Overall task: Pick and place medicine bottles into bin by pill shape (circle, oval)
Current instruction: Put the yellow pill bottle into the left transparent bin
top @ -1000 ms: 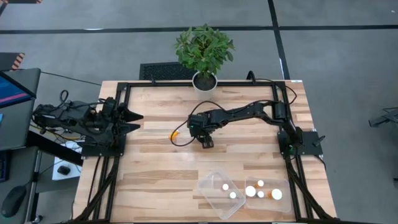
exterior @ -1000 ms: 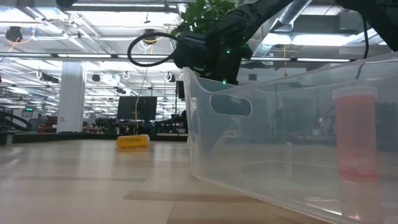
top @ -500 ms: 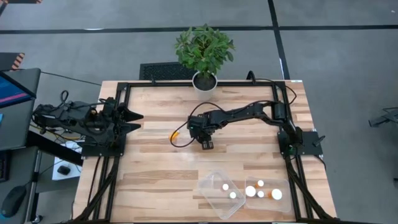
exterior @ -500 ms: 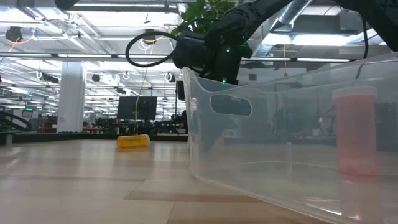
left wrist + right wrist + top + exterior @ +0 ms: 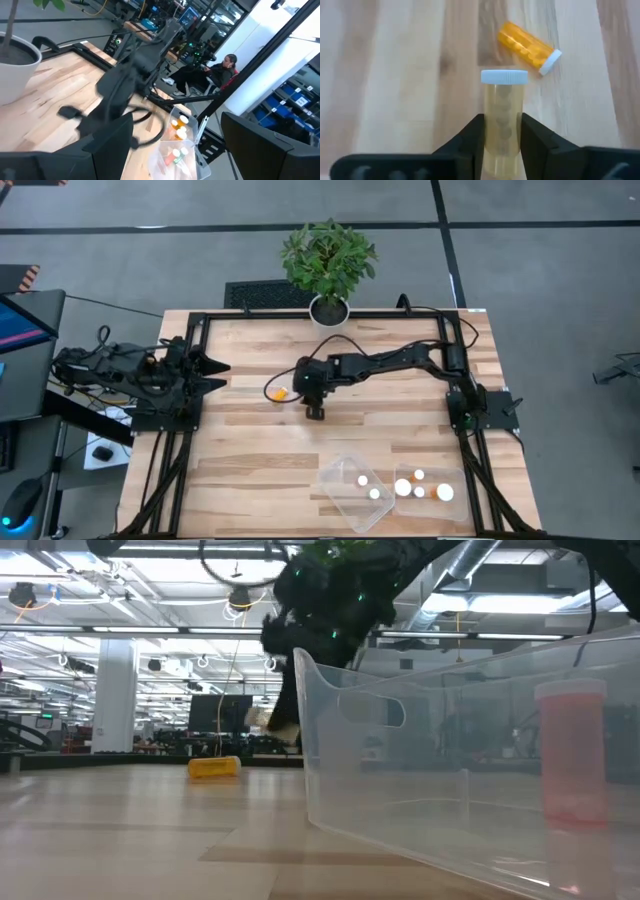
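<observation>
A yellowish medicine bottle (image 5: 503, 107) with a white cap sits between the fingers of my right gripper (image 5: 315, 410), which is shut on it over the middle of the table. Just to the left, an amber-orange bottle (image 5: 281, 393) lies on its side on the wood; the right wrist view also shows this amber bottle (image 5: 527, 47). Two clear bins, one (image 5: 338, 480) beside the other (image 5: 455, 475), stand near the front right, each holding white-capped bottles. My left gripper (image 5: 218, 375) waits open at the table's left edge. My right gripper pinches the yellowish bottle's body (image 5: 503, 125) between its two fingers, on opposite sides of the half away from the cap. The fingers (image 5: 470, 135) slant down from the table's right and lie along the bottle. The cap end points away from the wrist, and the bottle (image 5: 262, 720) hangs clear of the table.
A potted plant (image 5: 328, 265) stands at the far edge. In the low view a clear bin wall (image 5: 420, 760) fills the right side, with a reddish bottle (image 5: 572, 755) inside. Bare wood lies left of the bins. A person (image 5: 227, 65) sits beyond the table.
My right gripper has risen, tipped and rolled, and shifted a little toward the table's left. The yellowish bottle now hangs in it above the wood. The amber-orange bottle has stayed where it lay.
</observation>
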Controlling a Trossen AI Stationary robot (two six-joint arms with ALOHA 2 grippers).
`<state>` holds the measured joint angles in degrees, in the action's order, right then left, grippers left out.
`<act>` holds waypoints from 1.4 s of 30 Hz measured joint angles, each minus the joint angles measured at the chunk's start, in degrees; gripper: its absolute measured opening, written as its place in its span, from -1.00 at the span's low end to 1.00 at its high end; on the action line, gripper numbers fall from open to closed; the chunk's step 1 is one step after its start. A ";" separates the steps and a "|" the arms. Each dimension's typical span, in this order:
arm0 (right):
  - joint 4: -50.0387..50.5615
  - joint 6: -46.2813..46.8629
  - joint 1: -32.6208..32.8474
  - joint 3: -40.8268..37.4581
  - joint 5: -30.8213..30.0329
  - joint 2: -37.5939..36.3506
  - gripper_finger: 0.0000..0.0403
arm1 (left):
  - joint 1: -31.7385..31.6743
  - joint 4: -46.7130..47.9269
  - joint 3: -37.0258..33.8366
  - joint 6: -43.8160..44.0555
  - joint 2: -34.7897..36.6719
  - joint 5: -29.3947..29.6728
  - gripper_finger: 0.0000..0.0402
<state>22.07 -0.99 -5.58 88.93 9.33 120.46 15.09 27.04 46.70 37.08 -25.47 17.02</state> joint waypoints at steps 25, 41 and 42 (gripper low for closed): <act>-37.59 11.28 0.61 -0.03 1.31 -17.77 -0.44 | -0.02 -2.80 0.00 -6.19 -9.00 7.86 0.47; -45.24 13.08 3.10 -0.03 1.18 -17.79 -0.44 | -0.01 -17.22 -0.02 -15.17 -19.71 13.69 0.47; -45.40 13.00 3.33 -0.03 1.18 -17.79 -0.44 | -0.02 -19.51 -0.02 -16.09 -19.67 13.20 0.47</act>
<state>-23.33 12.01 -2.25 88.90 10.50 102.67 15.07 7.53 46.68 20.99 -45.15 30.22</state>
